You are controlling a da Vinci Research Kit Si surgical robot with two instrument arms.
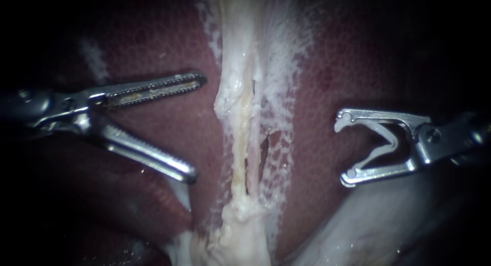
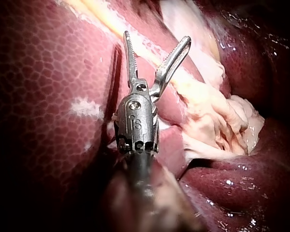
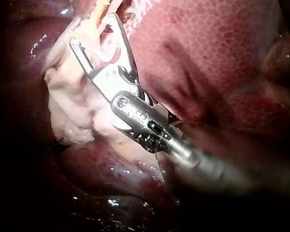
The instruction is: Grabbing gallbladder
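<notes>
Centrally, in the endoscope view, a pale band of tissue runs from top to bottom over the dark red, mottled liver. It is ragged and white at its edges and yellowish along its middle. A narrow slit opens in it about halfway down.

The left instrument comes in from the left with its two serrated jaws spread wide and nothing between them. The upper jaw points toward the band and stops just short of it. The lower jaw angles down over the liver and holds nothing. In the left wrist view the same jaws stand open above the liver, with the band just ahead of them and a lumpy white clump of tissue off to one side.

The right instrument enters from the right, clear of the band. Its jaws stand far apart, yet each one carries an arm of a white clip, which sits open in a V between them (so the jaws hold the clip and no tissue). The right wrist view shows the clip's open end close to the pale tissue.

Below the right instrument lies a smooth, pale grey bulge. It may be the gallbladder, though the light there is too dim to be sure. Neither instrument touches it.
</notes>
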